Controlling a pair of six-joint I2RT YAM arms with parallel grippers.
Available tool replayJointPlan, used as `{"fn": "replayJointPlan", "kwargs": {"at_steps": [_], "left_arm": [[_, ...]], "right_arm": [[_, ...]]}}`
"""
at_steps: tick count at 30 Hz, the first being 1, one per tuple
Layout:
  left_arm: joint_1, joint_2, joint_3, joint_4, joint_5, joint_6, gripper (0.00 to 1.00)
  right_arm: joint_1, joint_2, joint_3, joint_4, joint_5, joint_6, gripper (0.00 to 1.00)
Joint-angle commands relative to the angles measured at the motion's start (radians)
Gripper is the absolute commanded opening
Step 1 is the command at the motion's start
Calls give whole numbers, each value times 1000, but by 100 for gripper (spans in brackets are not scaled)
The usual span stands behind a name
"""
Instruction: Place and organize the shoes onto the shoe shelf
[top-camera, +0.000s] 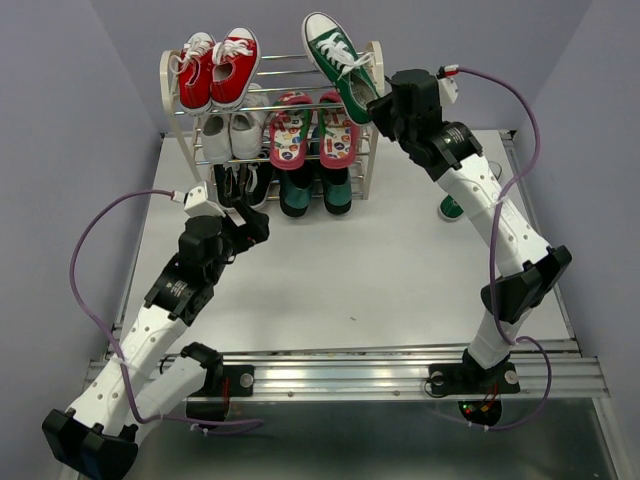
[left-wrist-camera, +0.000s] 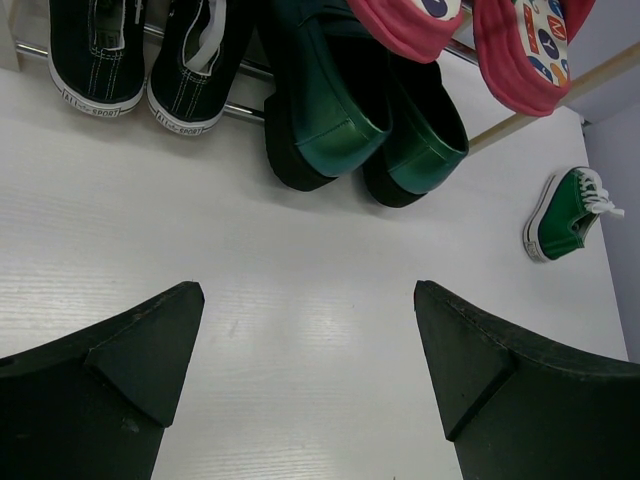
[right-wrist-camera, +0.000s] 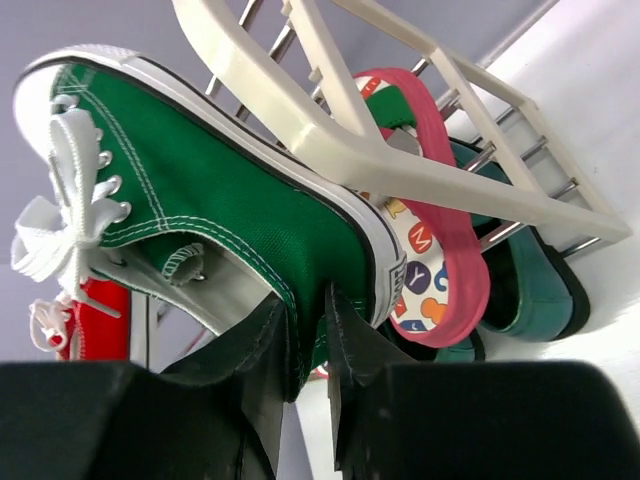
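The left pincer (left-wrist-camera: 308, 292) hangs wide open and empty over the bench (left-wrist-camera: 300, 230). Just ahead of it, the dark teal slip-ons (left-wrist-camera: 340, 120) sit on the bottom tier of the shoe shelf (top-camera: 372, 120), with the red flip-flops (top-camera: 312, 135) above them. The right pincer (right-wrist-camera: 308, 345) is narrow, pinching the heel of a green sneaker (right-wrist-camera: 200, 190) that hangs just above the top tier, toe pointing away. The second green sneaker (left-wrist-camera: 562, 215) lies on the bench below that pincer, to its right.

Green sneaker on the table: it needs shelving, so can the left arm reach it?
Probably not: the table between is bare, but the green sneaker lies far right, beside the right arm.
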Motion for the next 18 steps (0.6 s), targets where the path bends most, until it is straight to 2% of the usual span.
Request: {"fn": "replayJointPlan", "kwargs": {"at_steps": [1,6,7,9,10,13,18], "left_arm": [[0,5,34,29,0,12,99],[0,14,36,25,3,13,99],[0,12,34,25,3,13,99],[0,6,31,23,-1,12,99],[0,2,28,26,-4,12,99],[0,-3,27,26,-3,13,99],[0,0,30,17,-4,13,99]], "right_arm": [[-3,-42,40,181,60,77,34],[-3,-35,43,210,41,71,41],[-3,-35,42,218,30,68,49],[-3,-33,29,241,-3,50,57],[-3,-31,22,250,-54,21,65],[8,-36,-6,317,-136,-77,81],[17,-39,5,310,-227,-297,90]]}}
